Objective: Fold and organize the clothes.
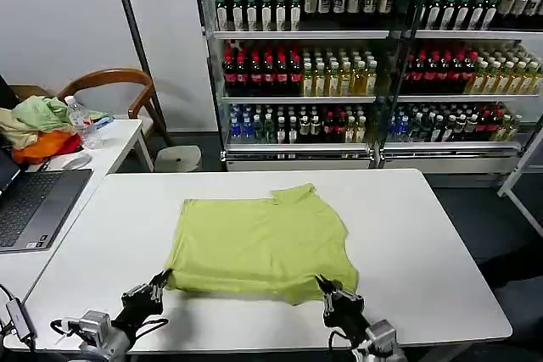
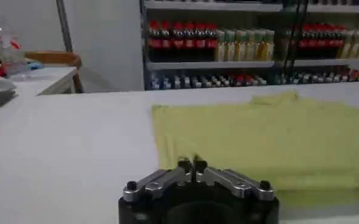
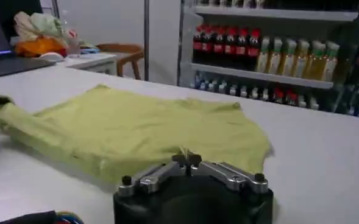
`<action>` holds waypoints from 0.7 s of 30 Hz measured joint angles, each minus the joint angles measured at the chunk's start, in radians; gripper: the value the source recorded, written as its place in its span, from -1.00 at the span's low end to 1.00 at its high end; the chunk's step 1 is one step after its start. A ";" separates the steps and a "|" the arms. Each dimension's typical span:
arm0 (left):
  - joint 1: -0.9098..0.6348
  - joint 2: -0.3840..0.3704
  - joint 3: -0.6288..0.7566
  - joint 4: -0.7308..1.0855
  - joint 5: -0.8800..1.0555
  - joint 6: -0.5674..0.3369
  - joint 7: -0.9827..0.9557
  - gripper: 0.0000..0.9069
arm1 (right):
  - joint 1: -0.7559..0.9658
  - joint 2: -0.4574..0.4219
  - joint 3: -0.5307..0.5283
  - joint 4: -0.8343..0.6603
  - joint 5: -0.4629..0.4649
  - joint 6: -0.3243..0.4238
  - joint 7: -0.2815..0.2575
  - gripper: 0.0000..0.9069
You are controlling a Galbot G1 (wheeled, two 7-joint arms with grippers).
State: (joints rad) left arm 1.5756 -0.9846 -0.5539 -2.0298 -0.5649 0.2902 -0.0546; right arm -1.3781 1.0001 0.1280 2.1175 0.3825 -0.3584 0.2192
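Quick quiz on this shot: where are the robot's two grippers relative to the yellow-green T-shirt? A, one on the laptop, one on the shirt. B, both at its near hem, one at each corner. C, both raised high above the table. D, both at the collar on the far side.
B: the left gripper and right gripper sit at the two near corners of the T-shirt, fingers closed on the hem.

Bare white table (image 1: 424,235) lay open around the T-shirt (image 1: 259,247); a laptop (image 1: 34,205) crowded the left side.
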 measured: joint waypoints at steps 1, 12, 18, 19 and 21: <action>-0.012 0.002 0.006 0.011 -0.001 -0.003 0.002 -0.89 | 0.009 0.004 -0.002 -0.009 0.001 -0.001 0.000 -1.00; -0.111 0.011 0.053 0.106 -0.005 -0.021 0.021 -0.91 | 0.094 0.046 -0.020 -0.099 0.014 -0.008 -0.001 -1.00; -0.149 0.019 0.074 0.141 -0.005 -0.030 0.029 -0.89 | 0.112 0.053 -0.024 -0.131 0.019 -0.008 -0.001 -1.00; -0.155 0.020 0.079 0.149 -0.005 -0.031 0.030 -0.89 | 0.114 0.054 -0.024 -0.135 0.020 -0.009 -0.001 -1.00; -0.166 0.021 0.087 0.160 -0.005 -0.032 0.032 -0.89 | 0.120 0.057 -0.026 -0.142 0.024 -0.011 -0.001 -1.00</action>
State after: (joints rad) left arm 1.4094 -0.9632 -0.4672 -1.8694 -0.5695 0.2582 -0.0228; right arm -1.2577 1.0570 0.1016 1.9750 0.4067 -0.3696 0.2186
